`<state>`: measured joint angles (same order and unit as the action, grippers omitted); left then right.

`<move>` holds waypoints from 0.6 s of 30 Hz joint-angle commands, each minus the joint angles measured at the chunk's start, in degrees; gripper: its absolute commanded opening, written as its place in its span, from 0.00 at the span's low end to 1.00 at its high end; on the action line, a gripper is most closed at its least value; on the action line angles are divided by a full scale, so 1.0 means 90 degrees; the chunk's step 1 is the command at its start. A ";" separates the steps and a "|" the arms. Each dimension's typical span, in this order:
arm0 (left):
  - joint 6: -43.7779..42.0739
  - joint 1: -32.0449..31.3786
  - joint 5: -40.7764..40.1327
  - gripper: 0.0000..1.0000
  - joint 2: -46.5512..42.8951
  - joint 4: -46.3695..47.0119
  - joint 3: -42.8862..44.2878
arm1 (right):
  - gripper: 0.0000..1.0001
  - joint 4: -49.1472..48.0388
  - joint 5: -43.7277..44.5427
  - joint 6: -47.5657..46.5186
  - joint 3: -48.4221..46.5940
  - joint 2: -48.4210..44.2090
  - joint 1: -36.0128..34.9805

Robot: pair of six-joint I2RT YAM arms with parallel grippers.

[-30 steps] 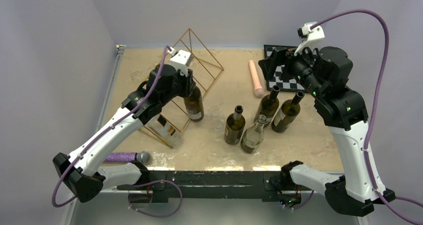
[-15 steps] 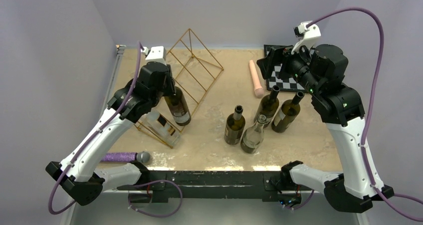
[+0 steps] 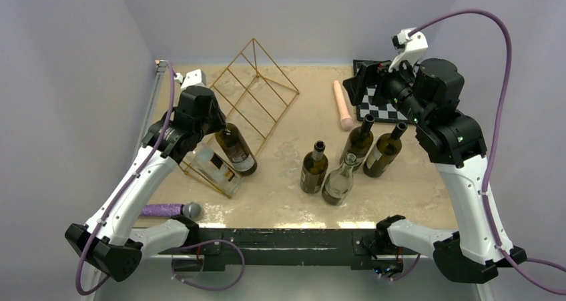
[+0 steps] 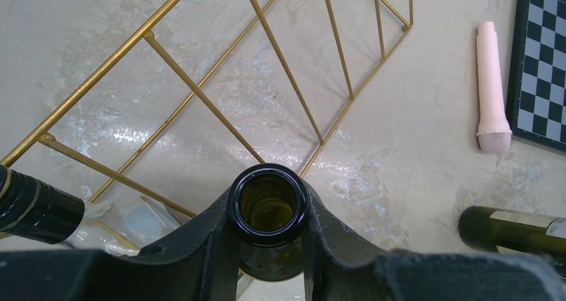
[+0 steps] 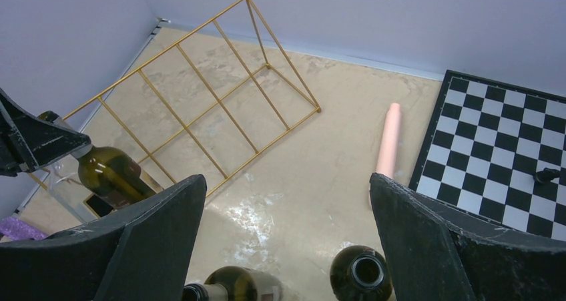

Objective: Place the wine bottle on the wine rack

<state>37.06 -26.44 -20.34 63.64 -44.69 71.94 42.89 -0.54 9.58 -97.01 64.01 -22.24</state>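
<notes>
The gold wire wine rack [image 3: 257,91] stands at the back left and fills the top of the left wrist view [image 4: 200,94]. My left gripper [image 3: 211,123] is shut on the neck of a dark green wine bottle [image 3: 236,150]. The bottle is tilted, its base down at the rack's near slope. Its open mouth [image 4: 267,204] sits between my fingers [image 4: 200,247]. A clear bottle [image 3: 215,167] lies in the rack's nearest slot, beside the held one. My right gripper [image 3: 357,91] is open and empty, raised near the chessboard; in its own view [image 5: 287,187] it looks down over the table.
Several upright bottles [image 3: 339,179] stand in the table's middle right. A pink cylinder [image 3: 344,104] lies beside a black-and-white chessboard [image 3: 380,104] at the back right. A purple-handled microphone [image 3: 170,210] lies at the near left edge.
My left arm has swung left with the dark bottle and tilted it, bringing it over the rack's near slots beside the clear bottle. The right arm has barely moved.
</notes>
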 commanded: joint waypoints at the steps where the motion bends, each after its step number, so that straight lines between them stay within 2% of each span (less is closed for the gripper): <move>1: 0.0300 0.0122 -0.0059 0.00 -0.0224 0.0986 0.0006 | 0.97 -0.0079 0.0079 -0.0021 -0.0043 -0.0087 -0.0029; 7: 0.0423 0.0205 -0.0382 0.00 -0.0175 0.1136 -0.0083 | 0.97 -0.0069 0.0079 -0.0027 -0.0085 -0.0072 -0.0029; 18: 0.0422 0.0338 -0.0215 0.00 -0.0001 0.1013 -0.0222 | 0.97 -0.0085 0.0079 -0.0039 -0.0058 -0.0096 -0.0026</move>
<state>38.59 -24.12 -21.98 63.96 -41.23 69.91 42.89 -0.54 9.56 -97.01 63.99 -22.24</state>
